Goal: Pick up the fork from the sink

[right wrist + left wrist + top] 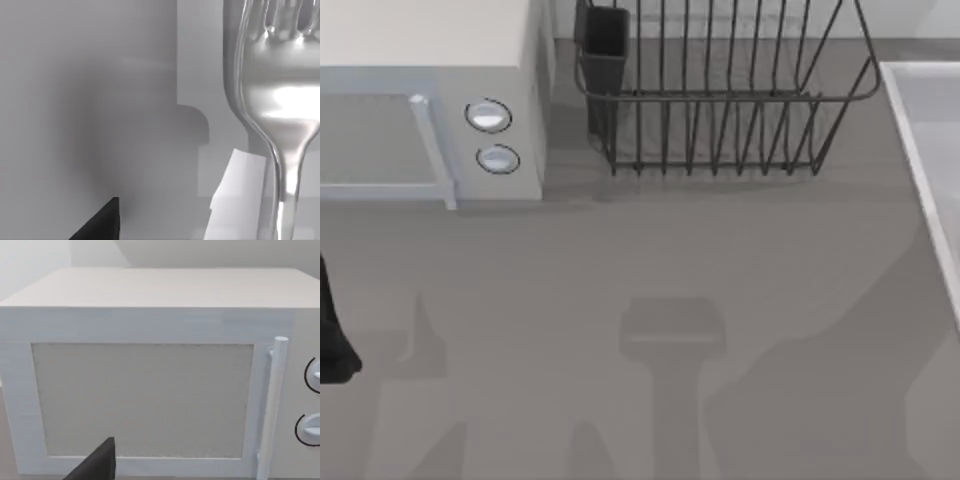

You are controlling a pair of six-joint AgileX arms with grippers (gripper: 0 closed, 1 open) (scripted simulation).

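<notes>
The fork (280,95) is shiny silver and looms large in the right wrist view, tines pointing away and its slender handle running toward the camera. It lies over the pale grey floor of the sink (100,100). A black part of my right gripper (100,222) pokes in well to one side of the handle, apart from it. In the top view the sink's light raised rim (920,170) runs along the right edge. My left gripper (97,465) is parked facing the microwave, and its arm (332,340) sits at the table's left edge.
A white microwave (430,90) with two round knobs stands at the back left. A dark wire dish rack (720,90) stands at the back middle. Bare grey countertop (650,260) spreads in front of them. A pale white slab (240,195) lies beside the fork's handle.
</notes>
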